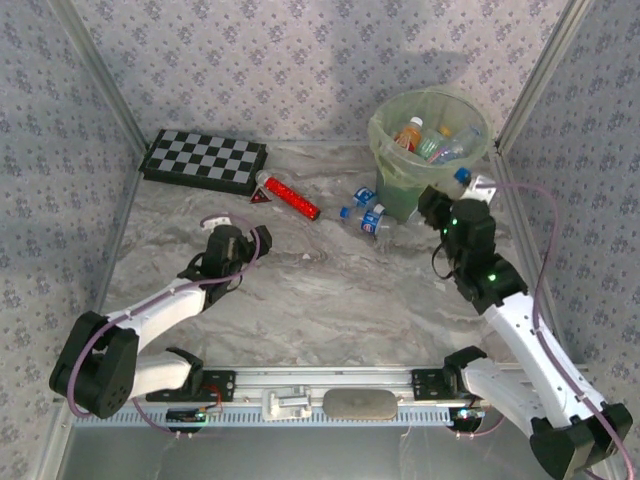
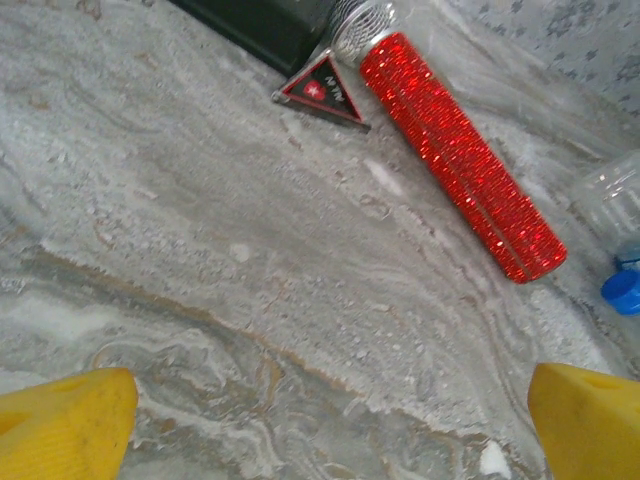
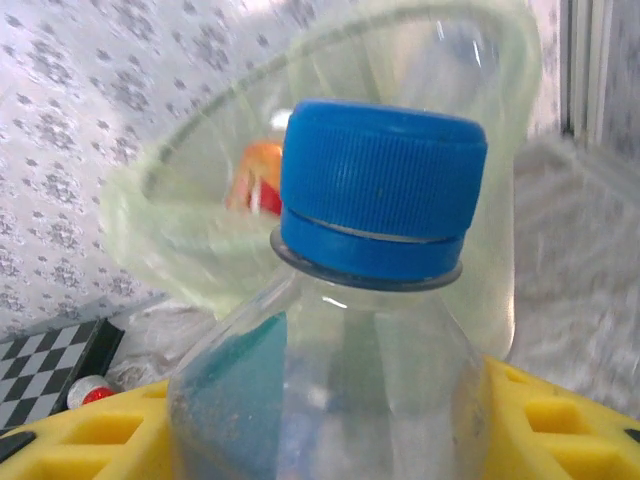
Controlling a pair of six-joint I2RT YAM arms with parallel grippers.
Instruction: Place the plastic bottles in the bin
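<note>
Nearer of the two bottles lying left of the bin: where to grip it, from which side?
Mid-body, from above, squeezing across its width. The bottle lies on its side on the table, cap seemingly leftward, so its round flanks are exposed; the bin crowds its right.

Bin [image 1: 385, 135]: one, pale green.
Plastic bottles lying on the tabletop [image 1: 330, 290]: two, a nearer bottle [image 1: 372, 222] and a farther bottle [image 1: 363, 196], both blue-labelled.
Blue-capped clear bottle [image 3: 380, 200] in the right gripper [image 3: 330, 440]: one.
Bottles inside the bin: at least three, including one orange-labelled bottle [image 1: 408, 133]; exact count unclear.
Checkerboard [image 1: 205, 160]: one.
Red glitter stick [image 2: 455, 150]: one.
Triangular tag [image 2: 322, 90]: one.
</note>
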